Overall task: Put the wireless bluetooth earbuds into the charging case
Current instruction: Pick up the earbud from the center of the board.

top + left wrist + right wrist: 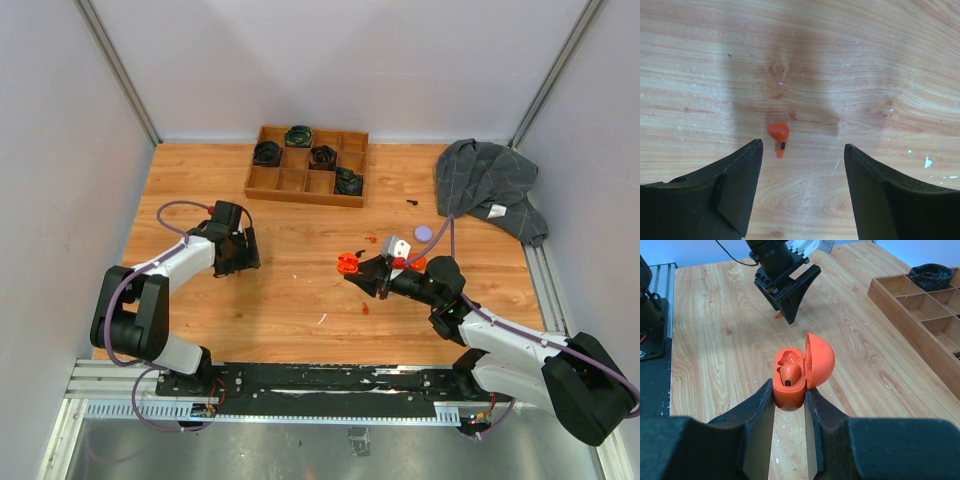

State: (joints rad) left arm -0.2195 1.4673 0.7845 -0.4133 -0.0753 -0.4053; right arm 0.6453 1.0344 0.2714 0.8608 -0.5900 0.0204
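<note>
I list: glossy orange domed charging case (820, 360), lid open, pinched by my right fingers (757, 410); smooth comma-shaped orange earbud (778, 135) on woodgrain worktop (865, 60) under my wide-spread left fingers (735, 185).

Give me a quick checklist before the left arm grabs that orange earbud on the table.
1. Left gripper open: ok.
2. Loose earbud lined up between its fingers: ok, slightly off centre.
3. Case clamped by right gripper: ok.
4. Lid open: ok.
5. Free slot in case: ok; the other holds a seated earbud.
6. Height above table: low.
</note>
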